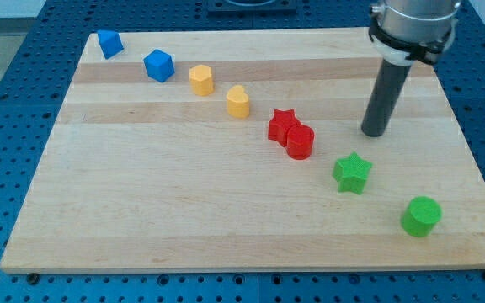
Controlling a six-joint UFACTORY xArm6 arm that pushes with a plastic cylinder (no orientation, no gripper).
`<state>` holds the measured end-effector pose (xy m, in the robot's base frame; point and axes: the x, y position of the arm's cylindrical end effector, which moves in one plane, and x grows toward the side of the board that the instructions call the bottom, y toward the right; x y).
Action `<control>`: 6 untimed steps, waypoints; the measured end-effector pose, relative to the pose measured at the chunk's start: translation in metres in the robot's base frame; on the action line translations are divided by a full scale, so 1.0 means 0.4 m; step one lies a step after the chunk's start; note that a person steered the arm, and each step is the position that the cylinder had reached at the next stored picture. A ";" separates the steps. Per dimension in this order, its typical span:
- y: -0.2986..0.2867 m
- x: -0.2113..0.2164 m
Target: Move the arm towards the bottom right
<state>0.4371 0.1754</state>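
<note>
My tip [374, 133] rests on the wooden board [183, 210] at the view's right, above and right of the green star [352, 172] and right of the red cylinder [300, 141]. The red star [281, 124] touches the red cylinder. A green cylinder [420, 216] sits near the board's bottom right. Two yellow blocks [201, 80] [238, 101] and two blue blocks [158, 65] [109, 43] run in a diagonal line toward the view's top left. The tip touches no block.
The board lies on a blue perforated table [7, 101]. The arm's grey and black body [413, 25] hangs over the board's top right corner.
</note>
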 end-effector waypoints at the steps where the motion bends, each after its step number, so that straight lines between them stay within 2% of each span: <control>1: 0.057 0.050; 4: 0.103 0.293; 6: 0.152 0.395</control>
